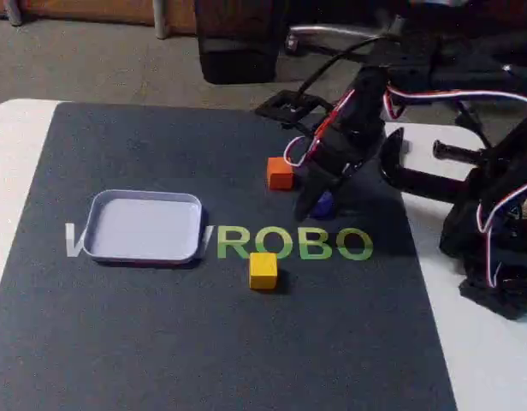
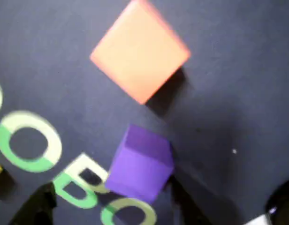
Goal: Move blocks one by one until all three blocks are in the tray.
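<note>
- The gripper is low over the purple block at the right of the dark mat on the counter; the jaws straddle it, but they have not closed.
- Judged step: grasping the first block. Next comes a firm pinch, a lift, and a carry left to the tray.
- The purple block looks matte, sharp-edged.
- The orange block sits just left and farther back; the yellow block lies nearer. The tray holds no blocks.

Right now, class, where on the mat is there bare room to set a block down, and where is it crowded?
Bare: inside the tray, and the mat below the yellow block. Crowded: around the claw, over the purple block beside the orange block.
</note>
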Motion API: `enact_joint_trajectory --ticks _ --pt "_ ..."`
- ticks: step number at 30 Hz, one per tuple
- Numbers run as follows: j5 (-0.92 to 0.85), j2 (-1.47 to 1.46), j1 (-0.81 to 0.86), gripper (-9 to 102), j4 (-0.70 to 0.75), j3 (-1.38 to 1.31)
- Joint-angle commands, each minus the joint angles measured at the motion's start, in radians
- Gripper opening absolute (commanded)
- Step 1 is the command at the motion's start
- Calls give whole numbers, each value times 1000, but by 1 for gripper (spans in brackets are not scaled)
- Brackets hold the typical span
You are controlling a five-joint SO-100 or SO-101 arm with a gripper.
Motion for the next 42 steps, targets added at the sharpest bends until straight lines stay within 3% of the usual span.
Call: enact_joint_trajectory --ticks 1,19,28,36,39,42 --pt "26 6 20 27 -5 -37" --pt "35 -89 57 25 -87 -35" --pt "34 -106 57 19 -98 -35" --pt "37 -101 48 6 -100 -35" --pt "40 -89 46 -8 -100 -35" --pt "44 -54 29 -8 -100 -35"
